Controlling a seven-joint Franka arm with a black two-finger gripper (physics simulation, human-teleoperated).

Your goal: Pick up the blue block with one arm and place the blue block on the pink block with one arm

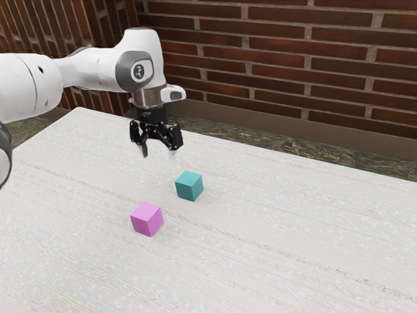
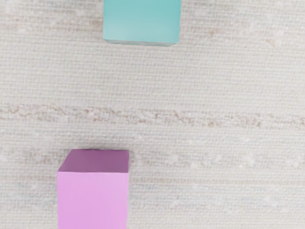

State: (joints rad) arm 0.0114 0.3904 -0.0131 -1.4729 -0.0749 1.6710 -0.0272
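Observation:
A teal-blue block [image 1: 189, 185] sits on the pale table [image 1: 293, 228], a short way to the exterior view's right of a pink block [image 1: 146, 218]. The two blocks stand apart, not touching. My black gripper [image 1: 158, 149] hangs above the table, up and to the exterior view's left of the blue block, fingers spread open with nothing between them. In the wrist view the blue block [image 2: 142, 21] and the pink block [image 2: 94, 191] both lie on the table [image 2: 228, 119] with a wide gap between them.
A brick wall [image 1: 293, 59] runs behind the table, with a strip of dark floor [image 1: 339, 153] at the table's far edge. The arm [image 1: 71, 72] comes in from the exterior view's upper left.

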